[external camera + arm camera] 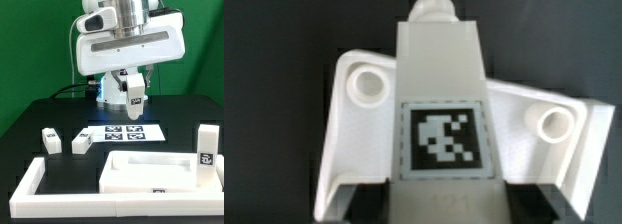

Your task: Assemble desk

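as you look across the black table (40,112), the white arm (125,45) over its far middle is the biggest thing you see. the long white border rail (30,180) bends round the near corner at the exterior view's left. inside that bend, toward the exterior view's right, the tabletop panel (150,170) lies flat on the table with its rim up. the marker board (125,130) lies just beyond the panel. the jaws are pinching the held leg (135,95), which hangs off the table above the panel. in the wrist view the held leg (445,80) runs straight out between the jaws, its tag (445,140) facing the lens, with a broader white part with two round holes behind it. the upright leg (206,148) stands at the panel's edge on the exterior view's right. you cannot tell whether it touches the panel. the outer loose leg (49,140) and the inner loose leg (80,143) sit apart on the table, to the exterior view's left of the board.
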Available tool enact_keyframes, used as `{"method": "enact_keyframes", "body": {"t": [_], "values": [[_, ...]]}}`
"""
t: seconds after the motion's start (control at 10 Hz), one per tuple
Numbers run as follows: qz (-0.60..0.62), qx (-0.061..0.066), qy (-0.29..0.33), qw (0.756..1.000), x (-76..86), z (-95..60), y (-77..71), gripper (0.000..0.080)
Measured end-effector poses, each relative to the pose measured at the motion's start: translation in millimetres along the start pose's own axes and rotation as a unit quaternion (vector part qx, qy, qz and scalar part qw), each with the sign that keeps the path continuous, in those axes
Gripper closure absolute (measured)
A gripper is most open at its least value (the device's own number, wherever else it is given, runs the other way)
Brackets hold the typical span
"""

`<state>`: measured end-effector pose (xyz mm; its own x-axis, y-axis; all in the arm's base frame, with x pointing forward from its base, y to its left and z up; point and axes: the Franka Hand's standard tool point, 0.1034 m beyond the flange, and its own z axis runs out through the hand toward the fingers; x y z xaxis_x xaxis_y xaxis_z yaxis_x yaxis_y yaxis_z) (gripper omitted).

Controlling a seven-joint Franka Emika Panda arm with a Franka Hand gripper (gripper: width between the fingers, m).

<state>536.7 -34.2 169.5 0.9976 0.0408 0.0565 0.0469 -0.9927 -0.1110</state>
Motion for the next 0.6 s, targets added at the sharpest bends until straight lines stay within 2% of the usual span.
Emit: {"method": "enact_keyframes", "body": {"t": [0.1, 0.2, 0.3, 0.4, 0.6], "values": [[0.002, 0.001, 0.024, 1.0, 6.4, 1.3, 6.7, 0.0509], [-0.001, -0.007, 0.046, 0.999, 23.9, -4.9, 13.1, 0.0509], [-0.012, -0.023, 0.088, 0.996, 43.7, -11.8, 21.6, 0.0509], [-0.018, -0.034, 0.118, 0.992, 51.8, -16.6, 27.9, 0.0509], [-0.021, -0.069, 0.177, 0.982, 46.5, -15.5, 41.2, 0.0509]]}}
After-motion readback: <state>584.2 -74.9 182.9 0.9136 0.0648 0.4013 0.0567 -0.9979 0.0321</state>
